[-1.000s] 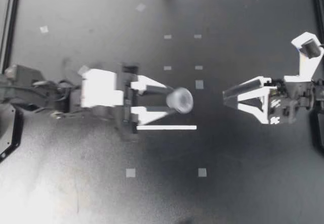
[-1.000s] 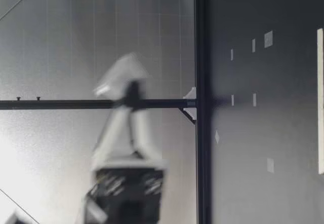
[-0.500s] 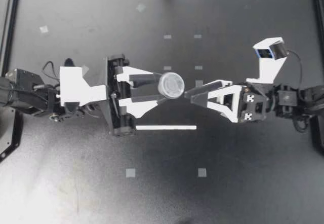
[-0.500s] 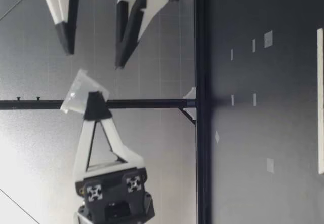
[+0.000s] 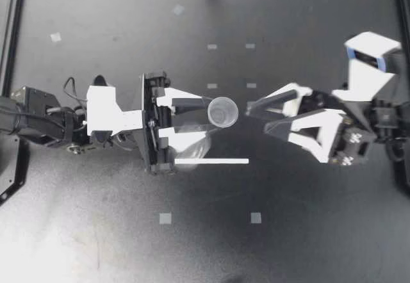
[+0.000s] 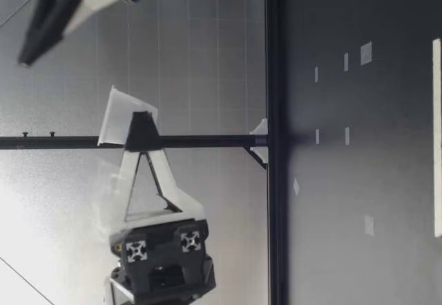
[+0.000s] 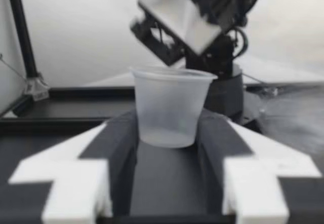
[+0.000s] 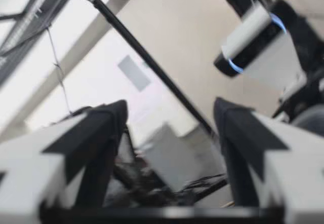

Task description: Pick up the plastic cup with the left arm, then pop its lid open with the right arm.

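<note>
Cup (image 5: 223, 112), just one, pinched in left hand (image 5: 211, 116); right hand (image 5: 258, 116) spread.

Black arms trailing cables end in my left tool (image 5: 213, 115) and right tool (image 5: 257, 116), white with black fingers (image 5: 195, 105).

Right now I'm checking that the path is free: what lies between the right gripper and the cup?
Nothing: in the top view only a short bare stretch of table separates the cup from my right gripper, whose fingers are open.
</note>
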`<state>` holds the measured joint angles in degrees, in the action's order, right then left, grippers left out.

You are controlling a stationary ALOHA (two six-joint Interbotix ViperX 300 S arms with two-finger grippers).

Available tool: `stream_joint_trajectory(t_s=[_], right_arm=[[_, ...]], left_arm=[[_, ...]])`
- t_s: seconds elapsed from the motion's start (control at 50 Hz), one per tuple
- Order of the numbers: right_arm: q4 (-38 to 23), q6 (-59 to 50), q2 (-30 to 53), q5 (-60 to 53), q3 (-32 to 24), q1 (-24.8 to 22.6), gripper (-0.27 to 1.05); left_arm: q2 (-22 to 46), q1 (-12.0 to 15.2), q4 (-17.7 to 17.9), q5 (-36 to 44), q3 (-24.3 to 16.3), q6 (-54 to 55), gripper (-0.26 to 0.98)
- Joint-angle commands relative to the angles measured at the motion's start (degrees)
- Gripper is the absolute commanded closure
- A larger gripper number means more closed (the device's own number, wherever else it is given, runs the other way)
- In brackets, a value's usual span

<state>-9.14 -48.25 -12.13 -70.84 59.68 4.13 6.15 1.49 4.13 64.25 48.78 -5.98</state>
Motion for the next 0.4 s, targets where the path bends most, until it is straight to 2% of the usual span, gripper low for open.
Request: stream_joint_trajectory(t_s=[0.0, 0.14, 0.28, 0.38], right_arm=[[-0.3, 3.2, -3.5, 3.3, -0.1, 0.5, 0.09], [-0.7, 13.8, -7.6, 14.9, 0.4, 0.5, 0.09], [-0.8, 32.4, -9.7, 26.3, 0.7, 0.4, 0.09], [-0.3, 44.9, -10.0, 29.4, 1.6, 0.5, 0.09]], left_arm=[[-0.7, 0.2, -0.1, 0.1, -0.7, 0.2, 0.59], [-0.7, 0.2, -0.2, -0.1, -0.8, 1.8, 0.59], [-0.5, 0.2, 0.0, -0.1, -0.9, 5.8, 0.59], [-0.5, 0.2, 0.0, -0.1, -0.8, 8.2, 0.59]])
